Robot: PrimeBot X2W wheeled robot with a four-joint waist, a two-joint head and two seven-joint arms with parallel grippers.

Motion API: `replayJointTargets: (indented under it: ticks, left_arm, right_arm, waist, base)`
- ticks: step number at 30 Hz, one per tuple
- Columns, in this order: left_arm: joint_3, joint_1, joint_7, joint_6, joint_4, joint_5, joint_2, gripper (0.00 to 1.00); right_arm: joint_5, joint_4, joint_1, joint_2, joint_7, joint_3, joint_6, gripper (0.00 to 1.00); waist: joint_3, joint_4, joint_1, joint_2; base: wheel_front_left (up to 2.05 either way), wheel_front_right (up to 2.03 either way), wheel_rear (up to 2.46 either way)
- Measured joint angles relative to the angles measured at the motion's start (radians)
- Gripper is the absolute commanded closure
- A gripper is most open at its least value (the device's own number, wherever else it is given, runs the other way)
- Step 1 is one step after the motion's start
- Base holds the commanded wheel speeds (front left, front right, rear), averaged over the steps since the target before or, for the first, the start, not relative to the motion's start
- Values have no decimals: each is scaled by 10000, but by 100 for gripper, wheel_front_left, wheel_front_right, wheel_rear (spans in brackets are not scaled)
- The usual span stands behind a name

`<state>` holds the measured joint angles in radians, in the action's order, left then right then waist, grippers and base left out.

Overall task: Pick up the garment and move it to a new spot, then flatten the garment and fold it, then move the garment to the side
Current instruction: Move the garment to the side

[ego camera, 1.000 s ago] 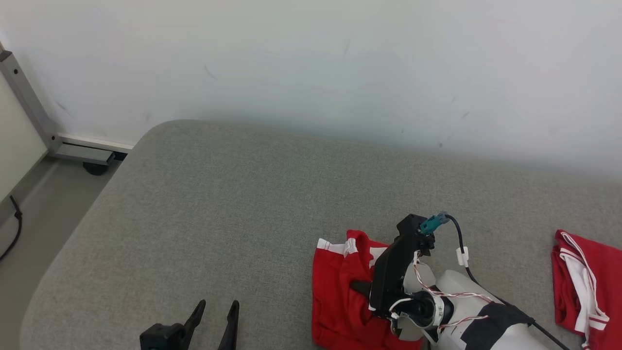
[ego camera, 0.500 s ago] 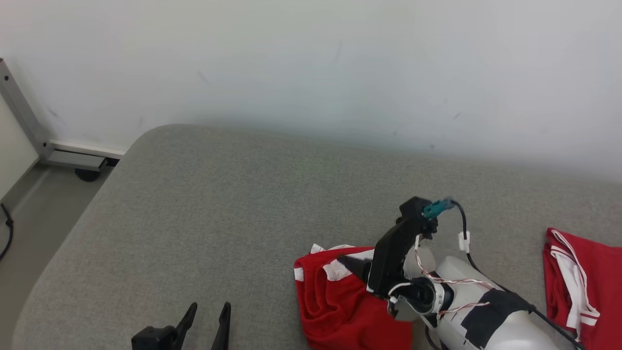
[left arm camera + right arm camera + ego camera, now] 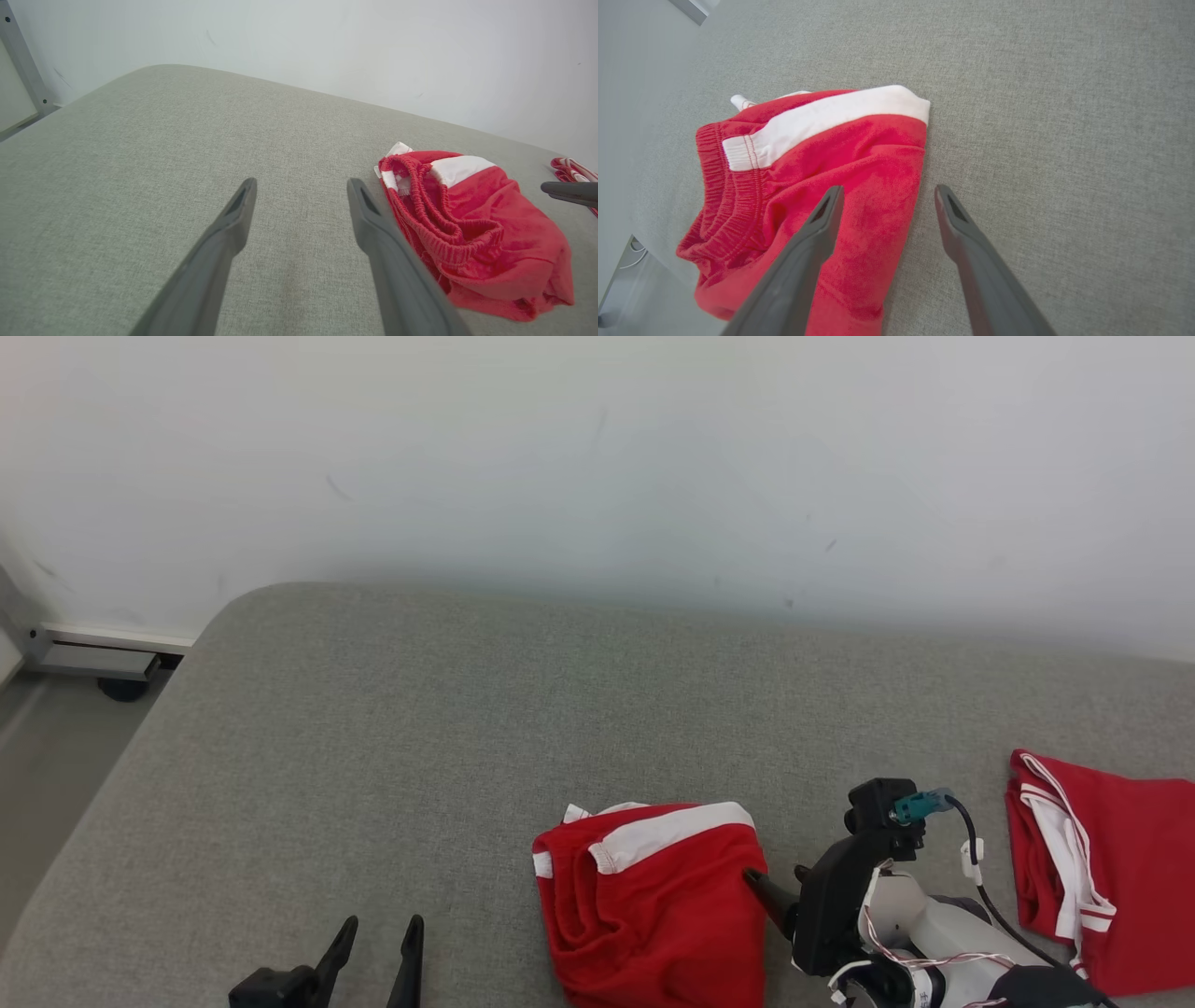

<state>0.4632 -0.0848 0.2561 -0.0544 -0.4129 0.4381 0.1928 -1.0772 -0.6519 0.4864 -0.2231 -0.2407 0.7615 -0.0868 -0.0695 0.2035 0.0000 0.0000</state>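
- Right gripper (image 3: 775, 877) has let go of the red shorts (image 3: 653, 905) it pinched a second ago and has drawn back to their right edge; its jaws now stand wide apart with nothing between them.
- Head camera has also swung, so the shift of the whole picture is no move of the cloth.
- Red shorts lie folded into a slightly rumpled bundle near the front edge of the grey fabric-covered worktop (image 3: 392, 728), white side stripe uppermost and elastic waistband bunched on the left.
- In the right wrist view, one finger hangs over the shorts' (image 3: 822, 154) hem and the other over bare grey fabric; whether either touches cannot be told.
- Left gripper (image 3: 383, 924) hovers over bare worktop, well apart from the shorts, jaws wide and empty.
- A second red garment (image 3: 1102, 868) lies apart at the far right.
- Judged step: flattening looks finished, and the folding is being tidied.
- Next move likely calls for the right gripper alone to take the right edge of the folded shorts again, so the left arm can stay where it is.
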Motion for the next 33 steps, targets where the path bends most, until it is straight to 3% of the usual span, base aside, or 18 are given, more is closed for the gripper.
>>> replayJointTargets:
  ticks: [18,32,33]
  left_arm:
    - [249,-277,0,31,163,-332,-261,0]
    - [380,-491,0,207,12,-332,-541,0]
    - [382,-504,0,207,-8,-332,-583,0]
  right_arm:
    - [-144,-1003,298,257,-79,-236,-159,0]
    - [-349,-2067,723,679,-1714,113,-201,0]
    - [-395,-2136,781,679,-1802,117,-201,54]
  waist:
    - [253,501,0,0]
    - [407,1031,0,0]
    - [411,1066,0,0]
  base:
    - [0,0,0]
    - [0,0,0]
    - [0,0,0]
